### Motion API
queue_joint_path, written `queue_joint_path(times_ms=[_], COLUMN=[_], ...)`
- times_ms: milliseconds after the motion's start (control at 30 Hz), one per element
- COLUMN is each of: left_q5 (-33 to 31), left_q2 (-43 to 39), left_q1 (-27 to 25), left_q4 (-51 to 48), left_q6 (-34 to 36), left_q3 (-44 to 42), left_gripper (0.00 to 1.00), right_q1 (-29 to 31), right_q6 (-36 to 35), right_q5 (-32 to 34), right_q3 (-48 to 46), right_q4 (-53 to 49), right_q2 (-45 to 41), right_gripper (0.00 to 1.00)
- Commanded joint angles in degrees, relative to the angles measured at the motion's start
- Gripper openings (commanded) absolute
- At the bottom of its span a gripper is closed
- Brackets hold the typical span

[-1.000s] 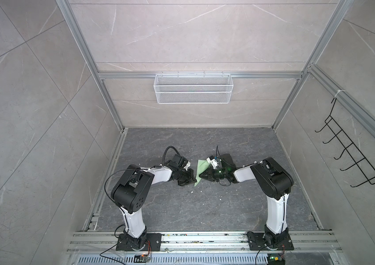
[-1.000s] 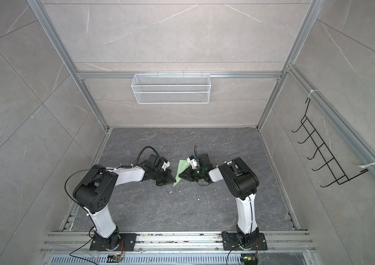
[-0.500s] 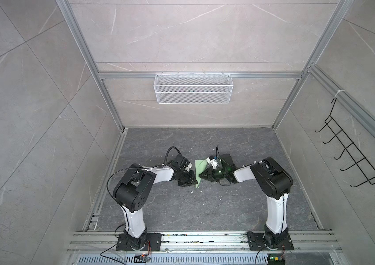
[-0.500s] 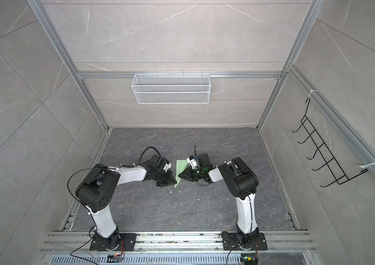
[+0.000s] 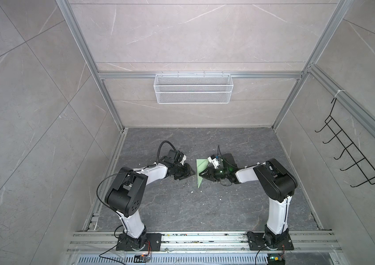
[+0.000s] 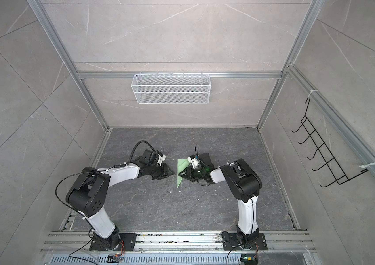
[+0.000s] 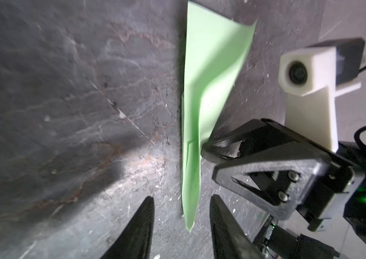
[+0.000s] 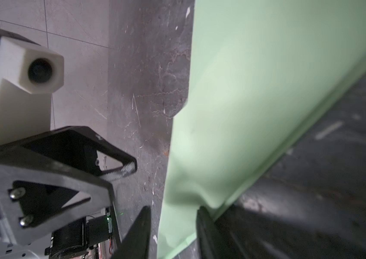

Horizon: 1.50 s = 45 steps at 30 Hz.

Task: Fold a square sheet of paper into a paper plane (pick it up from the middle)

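Two pairs of jaws, both part-way spread; my left jaws are empty, just beside the long edge of the paper plane (image 7: 192, 125) and clear of it; my right jaws have its lifted wing between them, one finger (image 8: 208, 237) touching paper, the other clear; the plane (image 5: 199, 168) rests on the dark surface (image 5: 181, 206) between my arms, nose toward my bases.
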Motion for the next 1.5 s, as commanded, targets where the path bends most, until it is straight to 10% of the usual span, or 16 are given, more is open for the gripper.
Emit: queue_joint_path(times_ms=[0,467,1467], left_q5=[-2.9,4.6,-3.3], left_q2=[-3.5,3.5,10.6], left_q1=[0.2,-2.1,-7.9], left_q4=[3.9,9.5,-0.6], left_q6=[1.4,4.0,17.8], left_q3=[-1.6,2.1,9.6], left_gripper=[0.52,0.56,0.44], right_q1=[-0.2,2.8,2.9], right_q6=[-1.6,2.3,5.1], right_q5=[4.9,19.5,18.8], right_q3=[-2.1,-4.4,-3.3], right_q4=[-3.7,-19.7,-18.8], right_q2=[-5.7,-14.9,-11.7], right_gripper=[0.47,0.52,0.4])
